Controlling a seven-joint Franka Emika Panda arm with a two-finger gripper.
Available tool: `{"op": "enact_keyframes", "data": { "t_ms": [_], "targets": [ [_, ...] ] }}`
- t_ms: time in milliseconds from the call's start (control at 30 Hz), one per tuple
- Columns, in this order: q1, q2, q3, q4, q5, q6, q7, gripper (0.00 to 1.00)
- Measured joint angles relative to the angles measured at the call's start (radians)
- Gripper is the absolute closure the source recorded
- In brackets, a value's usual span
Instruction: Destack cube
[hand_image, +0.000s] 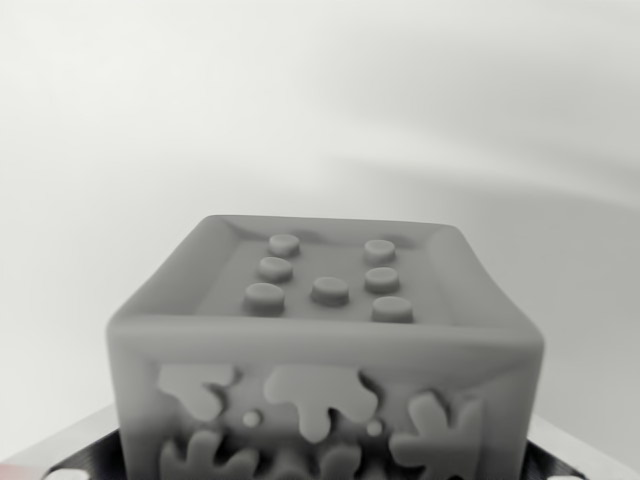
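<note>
A grey cube (325, 350) fills the lower middle of the wrist view, its top face carrying seven round studs and its front face raised splash-like shapes. Darker edges, perhaps the tool, show at the bottom corners; whether it is wide or narrow cannot be told.

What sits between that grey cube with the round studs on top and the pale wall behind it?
Nothing: in the wrist view, only bare pale surface shows behind the grey studded cube. The claw itself is partly in view at the bottom corners.

Grey cube (325, 350), splash-patterned side.
</note>
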Motion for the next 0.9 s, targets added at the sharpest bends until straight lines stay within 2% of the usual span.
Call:
{"op": "enact_keyframes", "data": {
  "t_ms": [467, 733, 900],
  "targets": [
    [-0.002, 0.112, 0.009, 0.004, 0.032, 0.102, -0.023, 1.00],
    [-0.008, 0.175, 0.018, 0.015, 0.051, 0.154, -0.038, 1.00],
    [-0.014, 0.205, 0.026, 0.021, 0.058, 0.178, -0.043, 1.00]
  ]
}}
